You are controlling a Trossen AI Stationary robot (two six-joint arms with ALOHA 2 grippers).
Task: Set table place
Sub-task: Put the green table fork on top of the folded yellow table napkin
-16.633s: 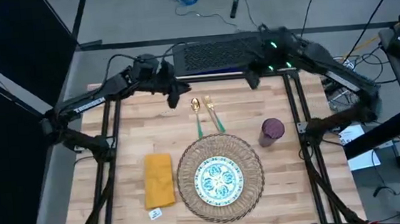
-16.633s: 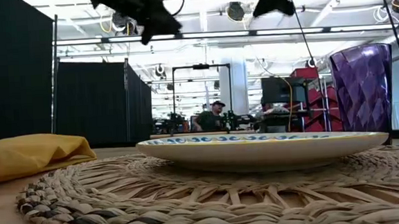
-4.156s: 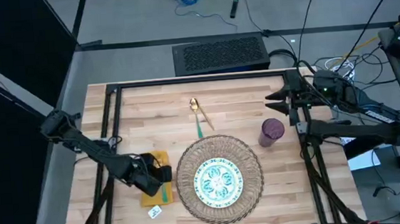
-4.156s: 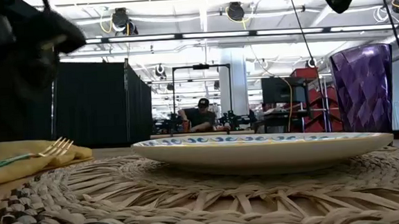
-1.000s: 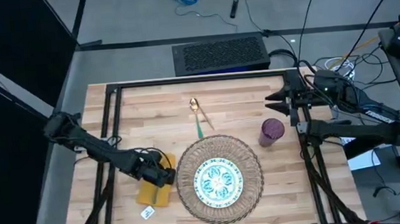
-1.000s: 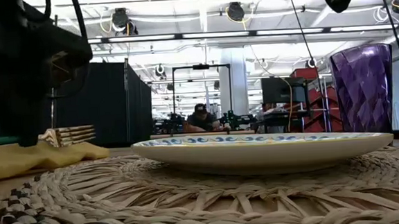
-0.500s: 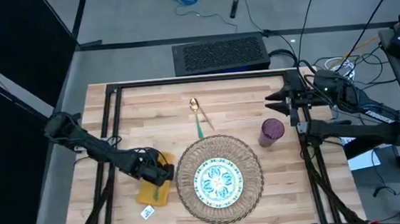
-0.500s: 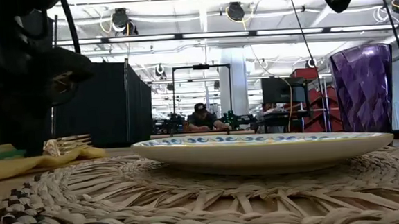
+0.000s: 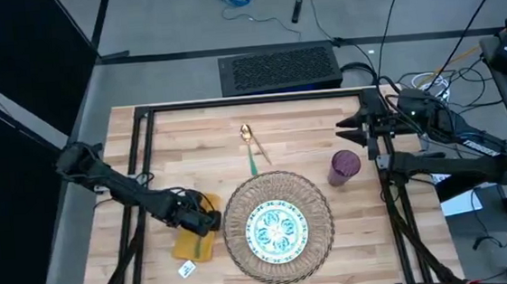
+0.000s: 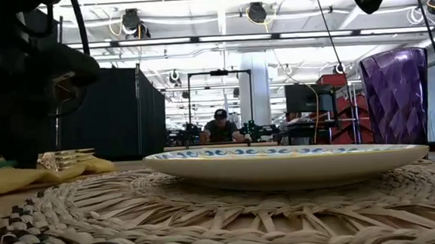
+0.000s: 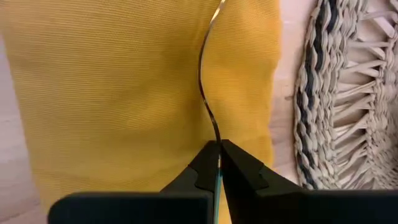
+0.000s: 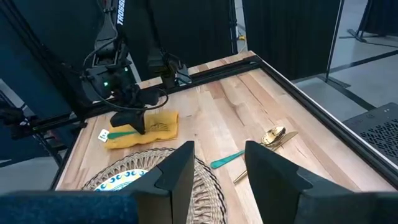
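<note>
While clamped by left gripper (image 11: pixel 219 163), fork (image 11: pixel 208 93) (green-handled) lower over napkin (image 11: pixel 124 93).

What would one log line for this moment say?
left pincer: shut on fork, over mustard napkin | right pincer: open, waiting by purple cup | spoon: unplaced

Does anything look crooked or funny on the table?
The yellow napkin beside the woven mat sits tilted instead of straight. The left gripper is shut on a fork, holding it on edge over the napkin. The spoon lies just above the woven mat.
</note>
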